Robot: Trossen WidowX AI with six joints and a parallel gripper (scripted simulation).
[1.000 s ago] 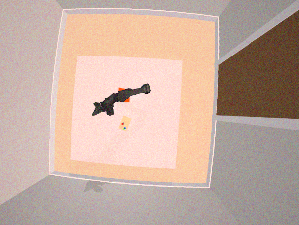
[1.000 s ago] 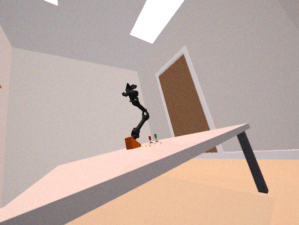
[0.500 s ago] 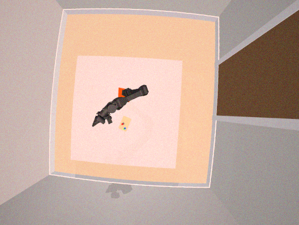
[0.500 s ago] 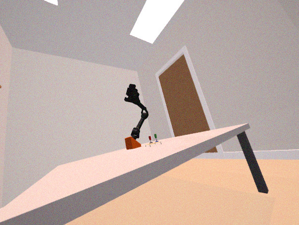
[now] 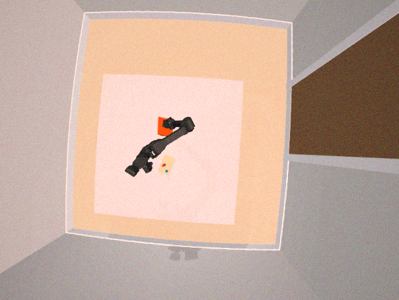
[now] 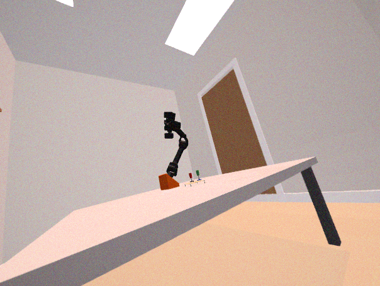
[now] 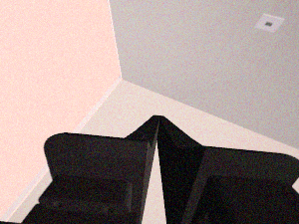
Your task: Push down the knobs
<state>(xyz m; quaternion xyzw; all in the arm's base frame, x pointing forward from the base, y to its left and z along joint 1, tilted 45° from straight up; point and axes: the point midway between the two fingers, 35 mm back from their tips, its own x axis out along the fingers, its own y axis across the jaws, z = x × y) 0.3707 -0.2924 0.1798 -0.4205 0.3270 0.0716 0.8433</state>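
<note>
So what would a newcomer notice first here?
Probably the black arm rearing high off its orange base, its gripper shut on nothing, well above the table. Next, the small board beside the base, with its red knob and green knob standing up.

Below the fingers, the wrist view's bottom edge cuts off the gripper (image 7: 158, 120) body. The potentiometers under the two knobs (image 6: 194, 175) (mere specks, far beneath the fingers) are too small to make out.
</note>
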